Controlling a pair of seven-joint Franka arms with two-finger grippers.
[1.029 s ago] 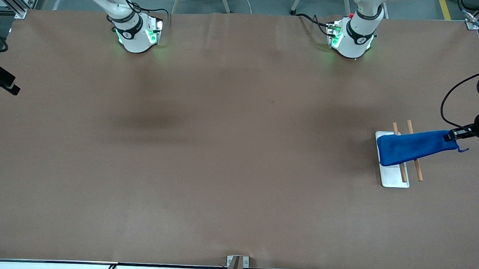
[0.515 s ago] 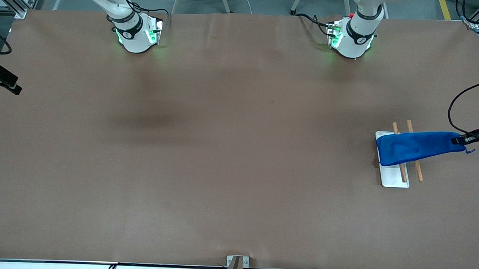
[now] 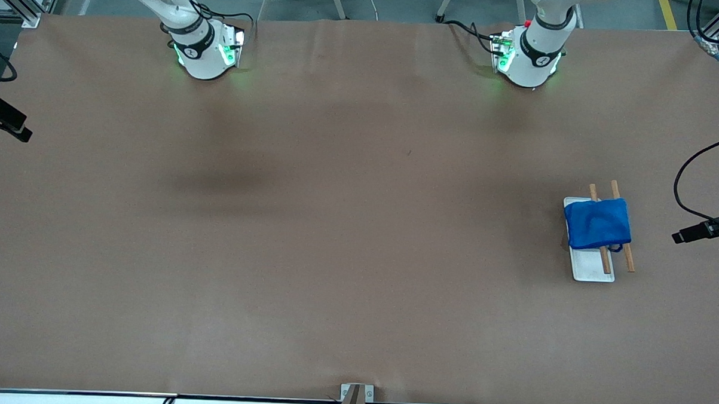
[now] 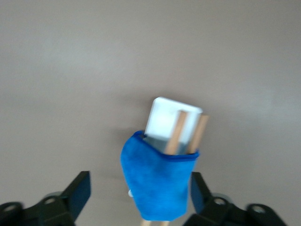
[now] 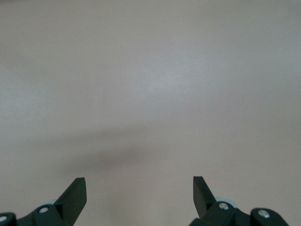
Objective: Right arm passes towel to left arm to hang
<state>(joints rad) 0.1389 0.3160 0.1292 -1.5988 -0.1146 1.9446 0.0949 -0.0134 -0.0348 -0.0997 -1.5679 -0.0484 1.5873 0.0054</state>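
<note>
The bright blue towel (image 3: 598,224) hangs draped over the two wooden rods (image 3: 628,259) of a small rack with a white base (image 3: 590,268), toward the left arm's end of the table. A short thread tag hangs at its corner. My left gripper (image 3: 680,237) is open and empty, clear of the towel, past the rack toward the table's end. In the left wrist view the towel (image 4: 160,181) and the rack base (image 4: 164,117) lie ahead of the open left gripper (image 4: 138,183). My right gripper (image 3: 22,134) waits open and empty at the right arm's end; its wrist view (image 5: 138,185) shows only bare table.
A brown sheet covers the table (image 3: 347,225). Black cables (image 3: 689,171) loop above the table's edge by the left gripper. A small metal bracket (image 3: 353,393) sits at the table's edge nearest the front camera.
My left gripper has let go of the towel's end and drawn away toward the table's end. The stretched towel has dropped and now hangs bunched over the rack.
</note>
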